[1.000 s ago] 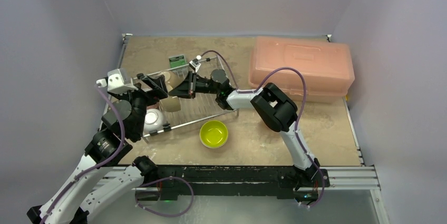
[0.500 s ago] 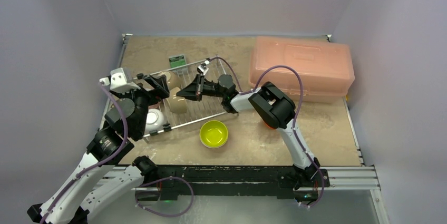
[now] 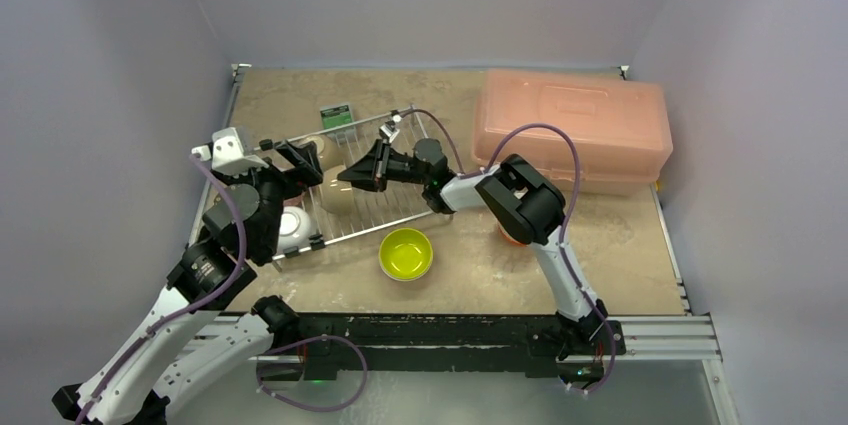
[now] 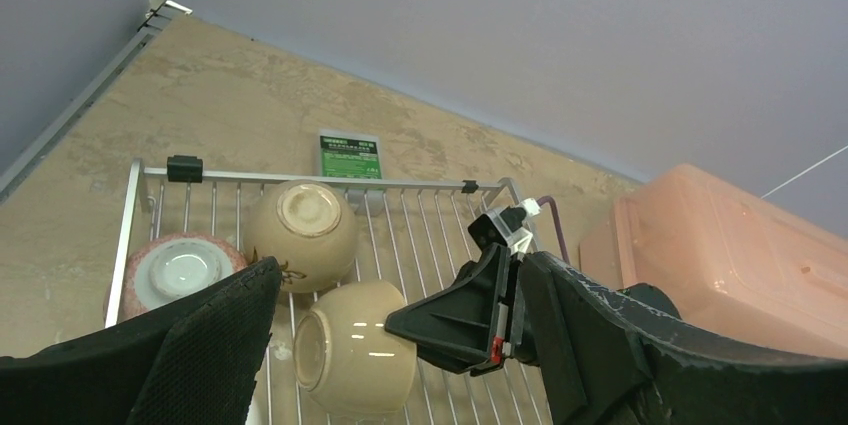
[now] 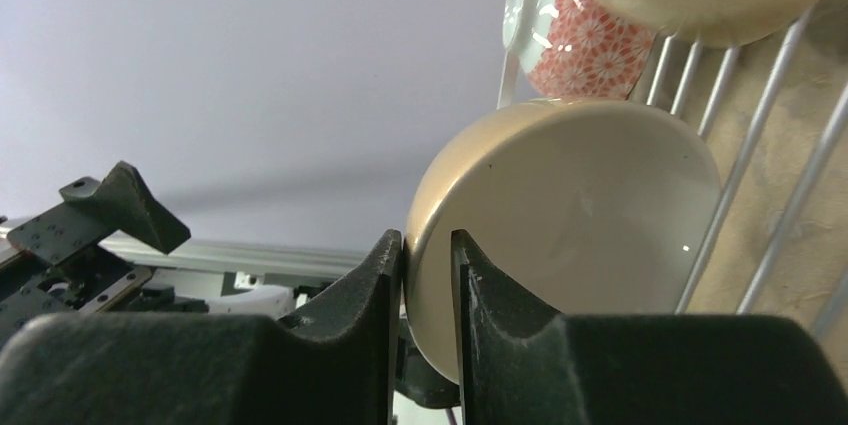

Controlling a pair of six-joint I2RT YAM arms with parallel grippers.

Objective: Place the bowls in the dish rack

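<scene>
Right gripper jaws narrow astride beige bowl rim, grip uncertain; bowl has settled sideways in dish rack, centre-left. Lime-green bowl outside, next.

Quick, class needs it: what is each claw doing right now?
Left claw: open, holding nothing.
Right claw: astride the beige bowl's rim; whether it grips cannot be told.
</scene>
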